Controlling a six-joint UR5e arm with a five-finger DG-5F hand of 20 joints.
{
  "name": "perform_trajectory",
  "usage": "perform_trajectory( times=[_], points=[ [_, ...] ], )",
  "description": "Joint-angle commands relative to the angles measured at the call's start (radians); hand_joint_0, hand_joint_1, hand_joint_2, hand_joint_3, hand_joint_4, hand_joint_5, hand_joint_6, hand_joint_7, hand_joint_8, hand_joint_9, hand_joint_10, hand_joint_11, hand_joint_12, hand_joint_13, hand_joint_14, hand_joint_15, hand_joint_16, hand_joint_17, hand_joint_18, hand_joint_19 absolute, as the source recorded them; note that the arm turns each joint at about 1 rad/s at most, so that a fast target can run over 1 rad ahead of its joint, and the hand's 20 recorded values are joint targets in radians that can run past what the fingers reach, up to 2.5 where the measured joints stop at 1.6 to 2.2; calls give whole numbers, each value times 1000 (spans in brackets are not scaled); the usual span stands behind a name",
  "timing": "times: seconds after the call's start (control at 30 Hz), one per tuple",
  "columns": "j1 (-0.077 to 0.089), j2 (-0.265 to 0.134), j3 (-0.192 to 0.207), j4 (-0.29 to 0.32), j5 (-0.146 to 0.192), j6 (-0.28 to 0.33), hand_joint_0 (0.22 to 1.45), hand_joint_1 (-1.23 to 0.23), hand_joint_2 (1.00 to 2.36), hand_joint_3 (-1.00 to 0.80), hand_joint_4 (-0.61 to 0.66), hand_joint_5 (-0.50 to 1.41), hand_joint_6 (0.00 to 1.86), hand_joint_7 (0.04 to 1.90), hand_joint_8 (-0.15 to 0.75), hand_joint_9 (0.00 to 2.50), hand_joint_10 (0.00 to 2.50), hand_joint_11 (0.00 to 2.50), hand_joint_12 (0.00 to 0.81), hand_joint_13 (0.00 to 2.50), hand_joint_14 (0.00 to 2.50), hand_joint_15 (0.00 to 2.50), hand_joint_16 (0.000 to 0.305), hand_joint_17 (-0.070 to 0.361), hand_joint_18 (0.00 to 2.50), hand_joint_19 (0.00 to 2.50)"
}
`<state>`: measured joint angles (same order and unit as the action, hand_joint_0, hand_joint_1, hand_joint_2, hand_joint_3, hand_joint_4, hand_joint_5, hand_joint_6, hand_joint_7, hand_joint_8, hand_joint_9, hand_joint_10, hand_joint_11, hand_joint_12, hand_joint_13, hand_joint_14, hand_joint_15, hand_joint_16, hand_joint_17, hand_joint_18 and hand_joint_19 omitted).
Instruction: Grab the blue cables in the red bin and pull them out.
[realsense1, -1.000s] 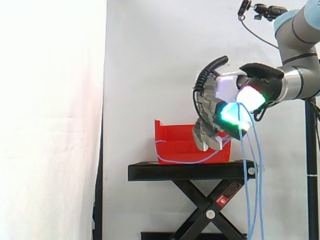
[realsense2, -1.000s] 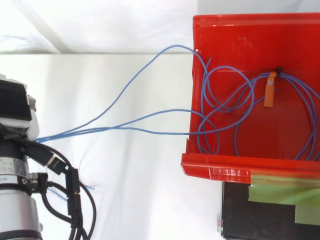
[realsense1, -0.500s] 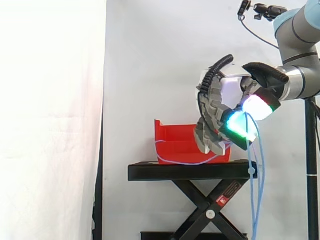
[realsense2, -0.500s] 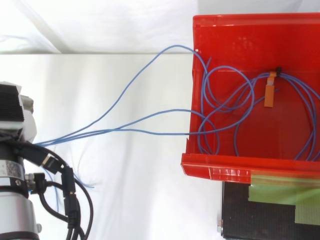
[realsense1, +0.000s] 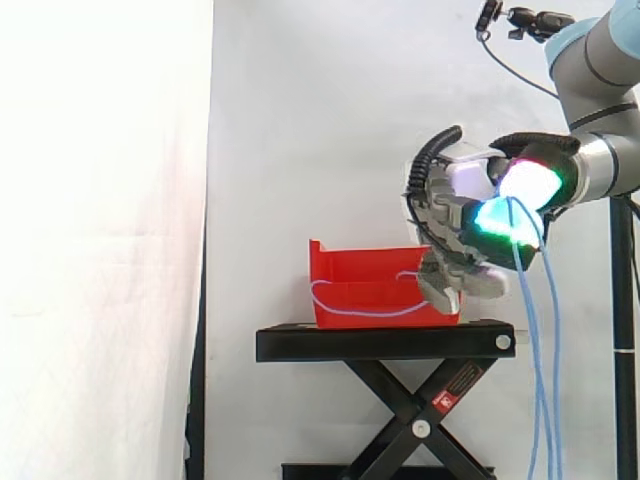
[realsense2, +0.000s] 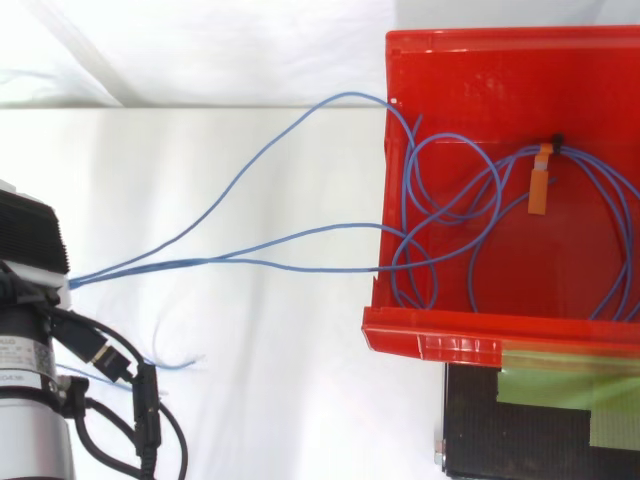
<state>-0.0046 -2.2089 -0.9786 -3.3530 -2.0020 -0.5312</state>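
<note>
Top view: blue cables looped inside red bin, strands over its wall, fingers tight around them.

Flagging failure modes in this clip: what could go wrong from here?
The blue cables, tied by an orange tag, lie looped inside the red bin. Pulling may snag them on its wall and drag the bin off the black stand.
The hand pinches thin strands, which may slip out.

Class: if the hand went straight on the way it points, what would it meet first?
Probably the bin: the hand, shut on the cables, points down-left at its near wall, though depth is unclear.
</note>
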Motion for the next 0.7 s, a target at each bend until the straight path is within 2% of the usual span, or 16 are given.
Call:
perform_trajectory(
  times=[0.0,0.2,0.43,0.47,0.5,0.67],
  points=[
    [1,0,0,0,0,38,907,-789,1000,-1000,37,1103,14,937,204,1362,30,1052,319,1286,30,1010,36,81,719,779],
    [1,0,0,0,2,40,912,-788,1000,-1000,45,1101,8,940,210,1381,31,1071,368,1526,25,1397,35,79,839,917],
    [1,0,0,1,-1,36,914,-790,1000,-1000,44,1103,0,946,211,1394,32,1082,362,1574,15,1629,35,78,916,1012],
    [1,0,0,1,-1,36,914,-791,1000,-1000,45,1105,0,943,212,1404,31,1100,356,1627,3,1751,34,77,955,1047],
    [1,0,0,1,-1,35,914,-791,1000,-1000,43,1106,0,946,216,1405,32,1092,352,1646,8,1761,34,76,966,1076],
    [1,0,0,1,-3,30,912,-793,1000,-1000,38,1107,0,943,211,1419,32,1100,323,1584,839,1298,34,77,987,1093]
  ],
)
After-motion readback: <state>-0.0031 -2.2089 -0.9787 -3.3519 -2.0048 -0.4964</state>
